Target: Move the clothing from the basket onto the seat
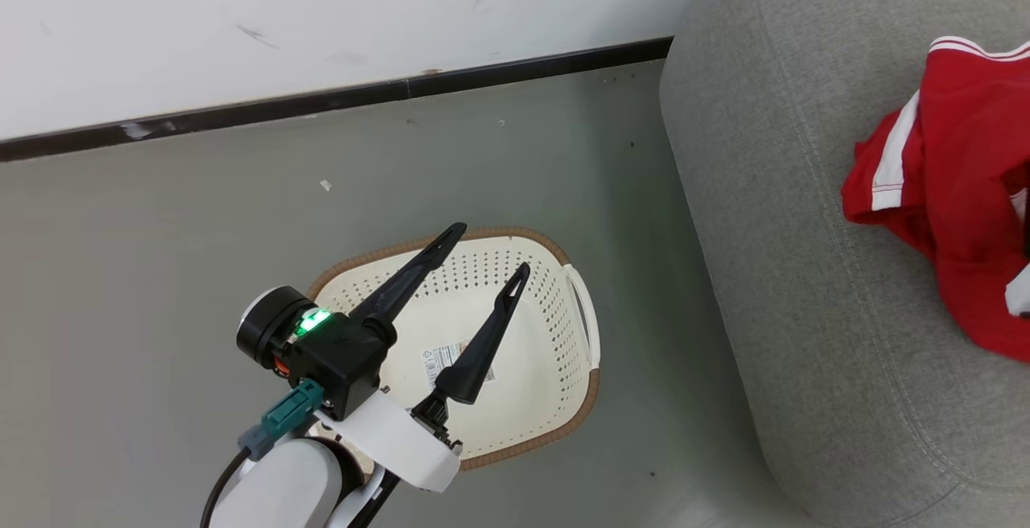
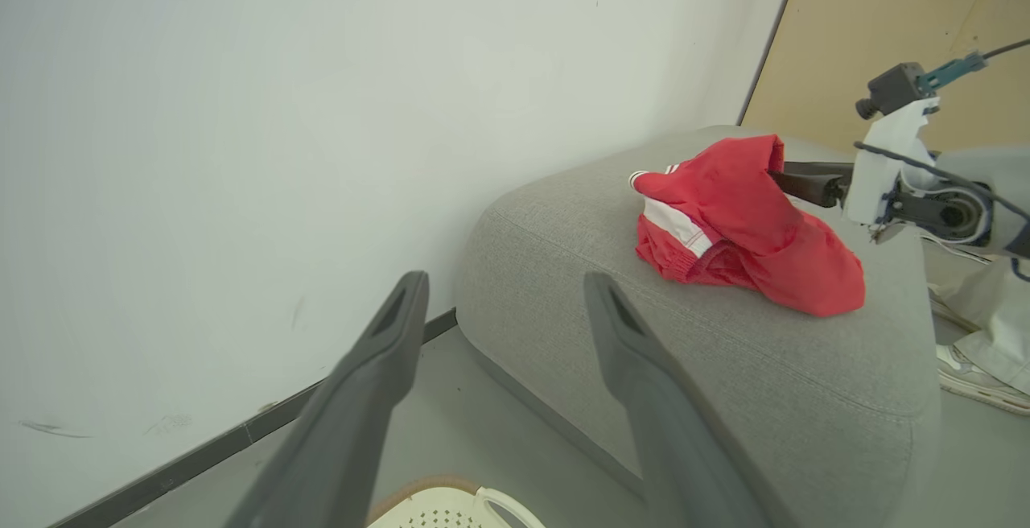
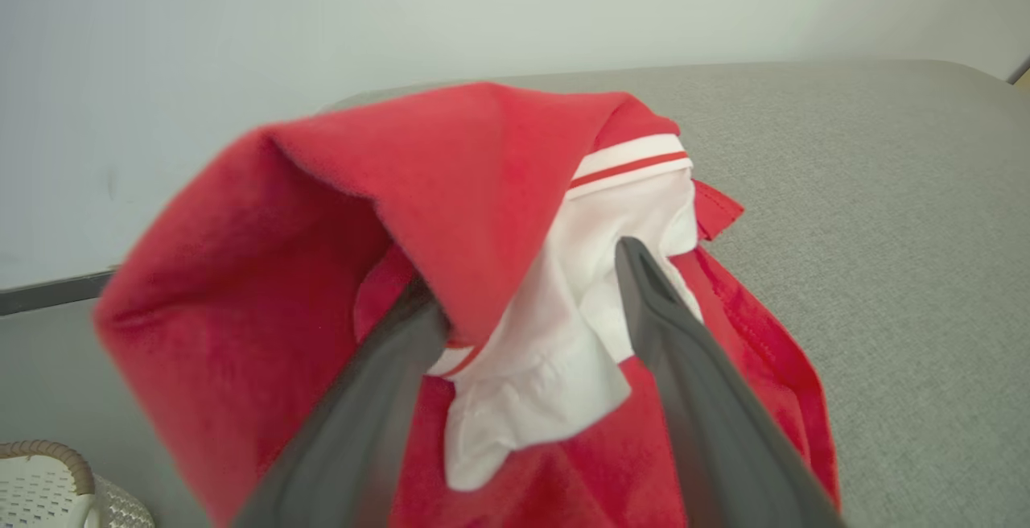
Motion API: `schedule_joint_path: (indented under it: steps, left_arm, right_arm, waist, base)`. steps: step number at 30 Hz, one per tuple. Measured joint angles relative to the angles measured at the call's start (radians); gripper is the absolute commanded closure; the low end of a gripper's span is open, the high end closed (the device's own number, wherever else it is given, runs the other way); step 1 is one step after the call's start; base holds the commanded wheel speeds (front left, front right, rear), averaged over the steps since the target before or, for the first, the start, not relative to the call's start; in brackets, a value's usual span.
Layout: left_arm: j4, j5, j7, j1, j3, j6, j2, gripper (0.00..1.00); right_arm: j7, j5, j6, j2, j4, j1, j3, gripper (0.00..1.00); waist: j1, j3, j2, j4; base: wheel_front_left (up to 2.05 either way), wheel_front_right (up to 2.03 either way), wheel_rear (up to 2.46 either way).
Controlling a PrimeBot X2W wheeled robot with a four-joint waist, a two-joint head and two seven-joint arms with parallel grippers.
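The red clothing (image 1: 957, 190) with white stripes lies bunched on the grey seat (image 1: 805, 230) at the right. In the right wrist view my right gripper (image 3: 527, 286) stands open inside the heap: red cloth (image 3: 322, 230) drapes over its left finger and white lining sits between the two. From the left wrist view, my right gripper's dark fingers (image 2: 809, 183) reach into the clothing (image 2: 740, 222). My left gripper (image 1: 491, 250) hangs open above the cream basket (image 1: 563, 311), holding nothing. The basket's floor shows its barcode label and no cloth.
The basket stands on grey floor between the white wall with its dark skirting (image 1: 322, 101) and the seat's rounded corner. A person's shoe (image 2: 974, 375) and pale trouser leg show beyond the seat's far side. A tan panel (image 2: 885, 13) stands behind the seat.
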Motion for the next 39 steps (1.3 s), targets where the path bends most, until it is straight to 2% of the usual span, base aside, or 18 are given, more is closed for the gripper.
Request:
schedule_joint_path:
  steps: [11, 16, 26, 32, 39]
  left_arm:
    - [0.045, -0.04, -0.04, 0.001, 0.052, 0.011, -0.022, 0.0]
    - [0.075, -0.052, -0.056, 0.013, 0.082, 0.03, -0.02, 0.0]
    - [0.145, -0.071, -0.091, 0.102, 0.167, 0.101, -0.011, 0.0]
    - [0.171, -0.081, -0.108, 0.165, 0.217, 0.143, 0.002, 0.0]
    - [0.181, -0.082, -0.131, 0.216, 0.287, 0.192, 0.009, 0.0]
  right_arm:
    - [-0.009, 0.014, 0.0, 0.044, -0.083, 0.11, 0.037, 0.0]
    - [-0.009, 0.03, 0.0, 0.08, -0.178, 0.142, 0.064, 0.0]
    - [-0.013, 0.052, 0.0, 0.152, -0.383, 0.201, 0.151, 0.0]
    - [-0.014, 0.069, 0.0, 0.189, -0.452, 0.225, 0.236, 0.0]
    - [-0.014, 0.074, 0.0, 0.197, -0.497, 0.269, 0.304, 0.0]
  waist:
    - [0.0, -0.04, 0.0, -0.038]
    - [0.0, -0.067, 0.0, -0.058]
    - [0.0, -0.131, 0.0, -0.077]
    - [0.0, -0.167, 0.0, -0.066]
    - [0.0, -0.204, 0.0, -0.039]
  base:
    - [0.0, 0.0, 0.0]
    - [0.0, 0.0, 0.0]
    - [0.0, 0.0, 0.0]
    - [0.0, 0.0, 0.0]
    - [0.0, 0.0, 0.0]
